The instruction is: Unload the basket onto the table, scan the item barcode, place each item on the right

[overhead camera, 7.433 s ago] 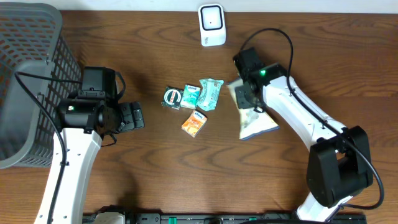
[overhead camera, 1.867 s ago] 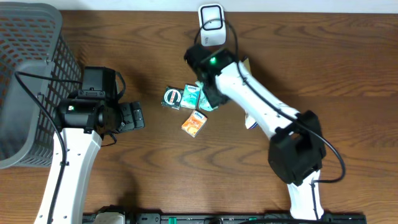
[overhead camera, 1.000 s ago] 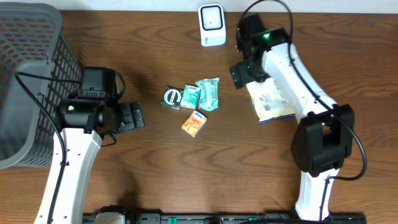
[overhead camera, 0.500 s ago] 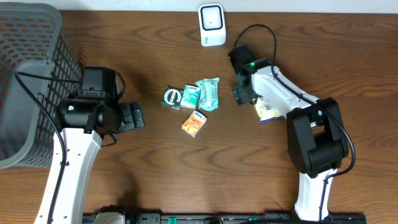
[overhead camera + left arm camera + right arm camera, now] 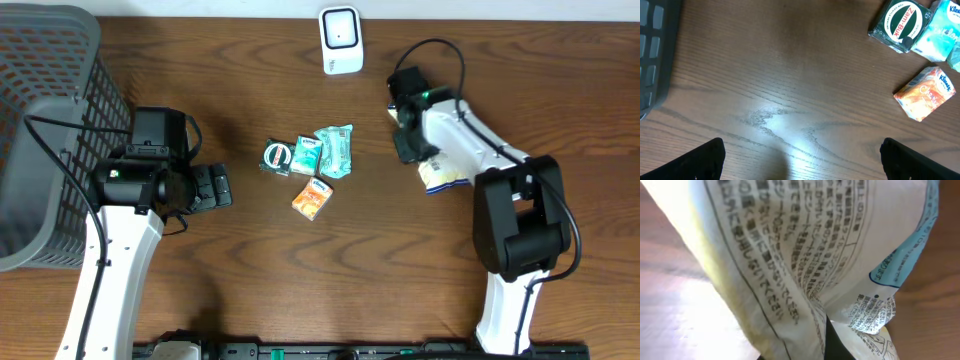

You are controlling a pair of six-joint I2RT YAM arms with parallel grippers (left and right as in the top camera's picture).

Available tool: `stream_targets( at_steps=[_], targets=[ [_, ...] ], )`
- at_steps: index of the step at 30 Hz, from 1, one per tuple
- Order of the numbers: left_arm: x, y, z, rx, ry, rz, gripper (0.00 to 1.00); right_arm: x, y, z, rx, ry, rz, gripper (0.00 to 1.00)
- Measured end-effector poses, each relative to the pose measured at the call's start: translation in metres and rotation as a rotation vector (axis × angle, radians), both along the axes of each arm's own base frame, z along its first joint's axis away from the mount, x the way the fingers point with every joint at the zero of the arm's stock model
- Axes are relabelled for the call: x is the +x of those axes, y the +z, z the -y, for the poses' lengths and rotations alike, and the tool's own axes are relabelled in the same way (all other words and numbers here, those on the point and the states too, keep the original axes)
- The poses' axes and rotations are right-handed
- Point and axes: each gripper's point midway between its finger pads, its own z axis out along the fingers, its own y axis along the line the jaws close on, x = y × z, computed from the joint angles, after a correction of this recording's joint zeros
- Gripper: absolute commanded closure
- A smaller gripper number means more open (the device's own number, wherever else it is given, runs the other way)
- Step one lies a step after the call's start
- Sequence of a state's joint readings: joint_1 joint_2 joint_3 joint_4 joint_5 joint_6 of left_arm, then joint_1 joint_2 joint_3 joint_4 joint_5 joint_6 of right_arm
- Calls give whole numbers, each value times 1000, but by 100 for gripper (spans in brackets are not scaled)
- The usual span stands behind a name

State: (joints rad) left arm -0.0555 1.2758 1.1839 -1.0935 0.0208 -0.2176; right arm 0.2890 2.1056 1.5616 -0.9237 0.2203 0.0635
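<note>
A white and yellow printed bag with a blue edge [image 5: 447, 173] lies on the table at the right. My right gripper [image 5: 407, 140] sits at its left end, shut on the bag. In the right wrist view the crumpled bag [image 5: 805, 245] fills the frame, and a dark finger [image 5: 836, 346] shows in a fold at the bottom. No barcode shows on it. The white scanner [image 5: 340, 40] stands at the back edge, left of the gripper. My left gripper [image 5: 215, 187] [image 5: 802, 162] hangs open over bare wood, holding nothing.
Small packs sit mid-table: a green Zam-Buk box [image 5: 277, 157] [image 5: 900, 22], a teal pack [image 5: 307, 153], a teal pouch [image 5: 338, 150] and an orange Kleenex pack [image 5: 313, 198] [image 5: 926, 94]. A grey mesh basket [image 5: 50, 120] stands at the far left.
My right gripper has shifted a little to the right at the bag's left end and has shut on the bag. The left arm has not moved.
</note>
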Motion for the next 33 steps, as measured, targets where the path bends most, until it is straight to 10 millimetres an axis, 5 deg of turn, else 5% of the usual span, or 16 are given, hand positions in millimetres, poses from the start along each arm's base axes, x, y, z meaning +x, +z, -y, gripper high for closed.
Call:
stream_targets(
  at_steps=[13, 16, 20, 23, 27, 30, 32, 33],
  targets=[
    [0, 0, 0, 0, 0, 1, 2, 3, 107, -91, 1033, 110, -150, 99],
    [0, 0, 0, 0, 0, 1, 2, -9, 107, -98, 1193, 116, -187, 99],
    [0, 0, 0, 0, 0, 1, 2, -29, 77, -101, 1313, 88, -230, 99],
    [0, 0, 0, 0, 0, 1, 2, -41, 45, -95, 1289, 0, -273, 89],
    [0, 0, 0, 0, 0, 0, 2, -40, 18, -60, 1116, -171, -298, 65],
    [0, 0, 0, 0, 0, 0, 2, -34, 15, -21, 949, -282, -302, 47],
    [0, 0, 0, 0, 0, 0, 2, -25, 25, 5, 839, -331, -284, 19],
    [0, 0, 0, 0, 0, 0, 2, -18, 34, 18, 784, -342, -263, 19]
  ],
)
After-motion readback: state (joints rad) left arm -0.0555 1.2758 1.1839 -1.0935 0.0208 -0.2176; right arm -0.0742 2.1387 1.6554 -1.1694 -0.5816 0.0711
